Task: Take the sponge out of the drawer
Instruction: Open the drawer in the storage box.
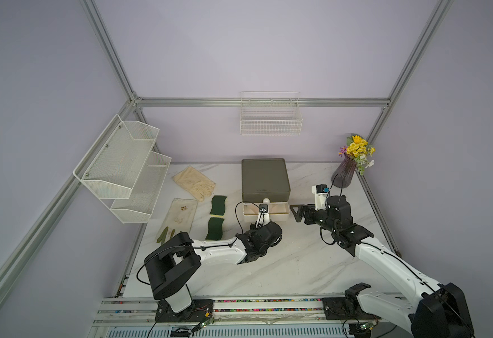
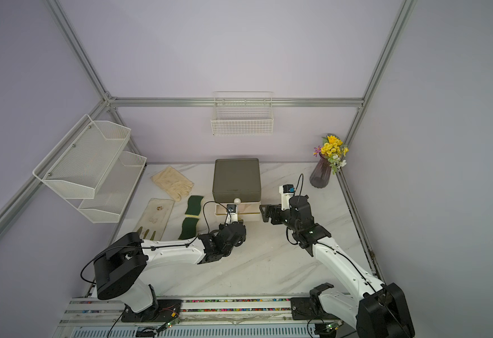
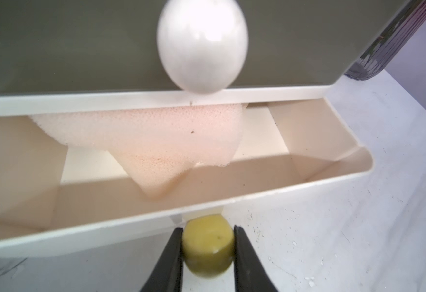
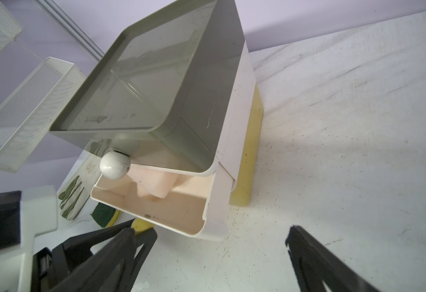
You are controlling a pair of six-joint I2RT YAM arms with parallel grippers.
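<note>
A pale pink sponge (image 3: 156,141) lies in the cream drawer (image 3: 257,197), its far part tucked under the grey-green cabinet (image 1: 265,178). The drawer is pulled partly out of the cabinet. My left gripper (image 3: 208,228) is shut on the drawer's yellow-green knob (image 3: 208,245) at its front. In both top views its wrist camera hides the jaws. The right wrist view also shows the sponge (image 4: 156,184) inside the drawer (image 4: 171,215). My right gripper (image 4: 209,235) stands open just right of the drawer's front corner, well above the table, with nothing between its fingers (image 1: 298,212).
A white ball knob (image 3: 201,45) sticks out of the cabinet above the drawer. Left of it lie two green scouring pads (image 1: 217,218), a cream glove (image 1: 194,183) and a green-tipped glove (image 1: 180,216). A vase of flowers (image 1: 344,175) stands back right. Mesh shelves (image 1: 125,169) and a wire basket (image 1: 270,121) hang on the walls.
</note>
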